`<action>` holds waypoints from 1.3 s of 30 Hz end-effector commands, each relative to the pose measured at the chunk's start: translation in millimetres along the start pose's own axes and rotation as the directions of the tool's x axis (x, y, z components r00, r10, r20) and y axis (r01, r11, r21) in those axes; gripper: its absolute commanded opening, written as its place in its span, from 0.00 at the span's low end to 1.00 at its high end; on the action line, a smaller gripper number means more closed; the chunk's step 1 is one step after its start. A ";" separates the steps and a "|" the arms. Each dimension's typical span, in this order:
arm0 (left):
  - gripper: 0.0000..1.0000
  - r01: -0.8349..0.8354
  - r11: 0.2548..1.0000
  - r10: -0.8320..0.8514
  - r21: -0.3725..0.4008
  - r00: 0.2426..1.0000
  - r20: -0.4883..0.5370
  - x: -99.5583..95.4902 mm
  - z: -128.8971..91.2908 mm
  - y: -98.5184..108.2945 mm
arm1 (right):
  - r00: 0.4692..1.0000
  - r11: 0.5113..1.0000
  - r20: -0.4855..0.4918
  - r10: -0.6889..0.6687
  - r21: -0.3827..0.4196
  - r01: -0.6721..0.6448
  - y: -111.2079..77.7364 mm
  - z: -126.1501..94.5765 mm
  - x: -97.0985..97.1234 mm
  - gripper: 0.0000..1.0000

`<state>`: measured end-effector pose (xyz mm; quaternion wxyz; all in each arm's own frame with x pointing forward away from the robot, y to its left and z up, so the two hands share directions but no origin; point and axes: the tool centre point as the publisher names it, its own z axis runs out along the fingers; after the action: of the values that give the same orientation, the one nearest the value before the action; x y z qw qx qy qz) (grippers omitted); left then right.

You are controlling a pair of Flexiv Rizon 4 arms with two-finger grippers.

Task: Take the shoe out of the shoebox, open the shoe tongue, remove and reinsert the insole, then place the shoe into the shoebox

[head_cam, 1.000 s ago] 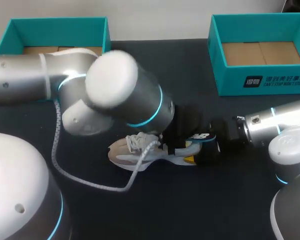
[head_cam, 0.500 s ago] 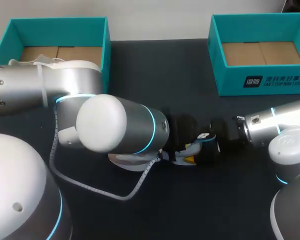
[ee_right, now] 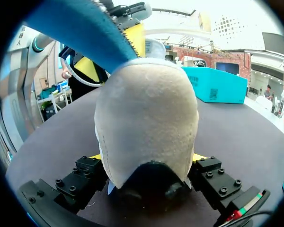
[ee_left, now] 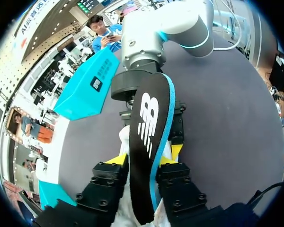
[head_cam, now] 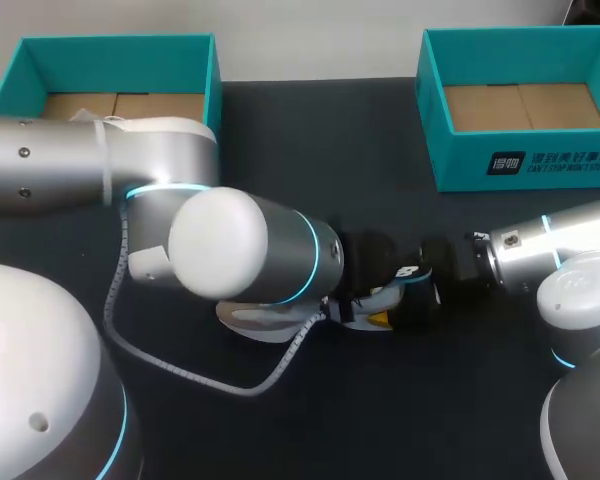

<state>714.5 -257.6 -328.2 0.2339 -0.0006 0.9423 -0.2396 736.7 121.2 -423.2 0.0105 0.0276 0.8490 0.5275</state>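
My left claw (ee_left: pixel 144 158) pinches the insole (ee_left: pixel 149 118), which rises over the shoe (head_cam: pixel 252 318) at mid tabletop (head_cam: pixel 380 140). My right claw (ee_right: pixel 146 158) clamps the shoe heel from 2 sides. Left shoebox (head_cam: pixel 215 80) and right shoebox (head_cam: pixel 520 170) sit at the far corners.

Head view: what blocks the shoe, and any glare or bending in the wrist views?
Head view: the left arm hides most of the shoe. Left wrist view: the insole looms stretched by fisheye bending, no glare. Right wrist view: the shoe's heel fills the middle, bright backlight behind it.
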 end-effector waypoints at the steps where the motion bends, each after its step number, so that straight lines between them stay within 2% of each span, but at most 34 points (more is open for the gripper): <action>1: 0.00 0.006 1.000 -0.006 0.005 1.000 -0.009 0.8 6.9 -1.1 | 1.000 1.000 0.001 0.001 0.005 -0.001 -1.1 5.1 -0.2 0.00; 7: 0.00 0.017 1.000 -0.016 0.022 0.999 -0.033 2.5 4.4 -2.0 | 1.000 1.000 0.001 0.001 0.005 -0.001 -1.1 5.1 -0.2 0.00; 13: 0.00 0.059 0.996 -0.054 0.071 0.997 -0.061 4.1 -14.6 -8.5 | 1.000 1.000 0.001 0.001 0.005 -0.001 -1.1 5.1 -0.2 0.00; 22: 0.00 0.150 0.972 -0.125 0.180 0.982 -0.140 -11.3 -46.8 -43.9 | 1.000 1.000 0.001 0.001 0.005 -0.001 -1.1 5.1 -0.2 0.00; 29: 0.00 0.167 0.959 -0.113 0.229 0.966 -0.232 -18.3 -82.7 -69.1 | 1.000 1.000 0.001 0.001 0.005 -0.001 -1.1 5.1 -0.2 0.00; 39: 0.00 0.224 0.930 -0.077 0.291 0.894 -0.440 -28.6 -107.4 -94.3 | 1.000 1.000 0.001 0.001 0.005 -0.001 -1.1 5.1 -0.2 0.00</action>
<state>679.8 -298.8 -195.1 0.0676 -0.0153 0.9114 -0.4057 736.7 121.2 -423.3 0.0105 0.0276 0.8491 0.5275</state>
